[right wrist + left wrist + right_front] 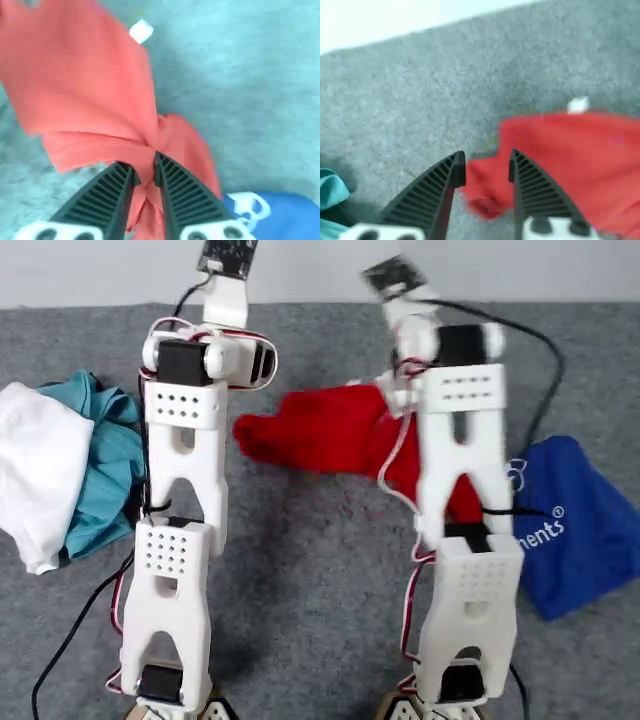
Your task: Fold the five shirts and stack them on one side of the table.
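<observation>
A red shirt (320, 435) lies bunched on the grey table between my two arms. My right gripper (145, 172) is shut on a gathered fold of the red shirt (90, 95), which hangs spread out from the pinch. My left gripper (485, 167) is open, with the crumpled end of the red shirt (570, 150) showing between its fingers; I cannot tell whether they touch the cloth. A white shirt (35, 465) lies on a teal shirt (105, 460) at the left edge. A blue shirt (570, 525) lies flat at the right.
The table is covered in grey carpet (310, 580), bare along the front between the arms. A white wall borders the table's far edge (300, 280). Cables trail from both arms. The teal shirt (330, 192) and the blue shirt (270, 215) lie close beside the grippers.
</observation>
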You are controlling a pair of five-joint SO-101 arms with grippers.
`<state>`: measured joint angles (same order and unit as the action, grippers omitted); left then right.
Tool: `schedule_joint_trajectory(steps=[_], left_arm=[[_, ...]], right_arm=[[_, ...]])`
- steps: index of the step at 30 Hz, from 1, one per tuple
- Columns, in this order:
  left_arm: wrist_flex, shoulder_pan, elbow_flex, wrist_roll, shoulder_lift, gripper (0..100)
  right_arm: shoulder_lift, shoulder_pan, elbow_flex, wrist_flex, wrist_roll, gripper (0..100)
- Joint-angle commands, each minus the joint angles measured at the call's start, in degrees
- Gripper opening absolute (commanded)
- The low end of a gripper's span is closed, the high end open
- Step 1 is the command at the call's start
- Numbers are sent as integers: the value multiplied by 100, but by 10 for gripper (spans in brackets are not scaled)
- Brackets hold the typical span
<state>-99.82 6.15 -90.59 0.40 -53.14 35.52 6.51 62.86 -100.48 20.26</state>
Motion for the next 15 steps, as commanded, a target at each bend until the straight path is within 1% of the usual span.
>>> schedule_joint_trajectory(steps=[1, 6, 11, 13, 15], left_arm=[[-62, 0, -84, -70, 158, 149], [-62, 0, -84, -70, 158, 149], [-62, 9, -75, -70, 149, 150], [-62, 9, -66, -70, 132, 150], [-62, 53, 40, -70, -9, 150]], right_arm=[[-514, -356, 255, -251, 70, 9], [-813, -690, -378, -251, 53, 9], [-804, -699, -1415, -233, 18, 11], [-804, -752, -1662, -233, -185, 12], [-804, -971, -1785, -233, -431, 12]])
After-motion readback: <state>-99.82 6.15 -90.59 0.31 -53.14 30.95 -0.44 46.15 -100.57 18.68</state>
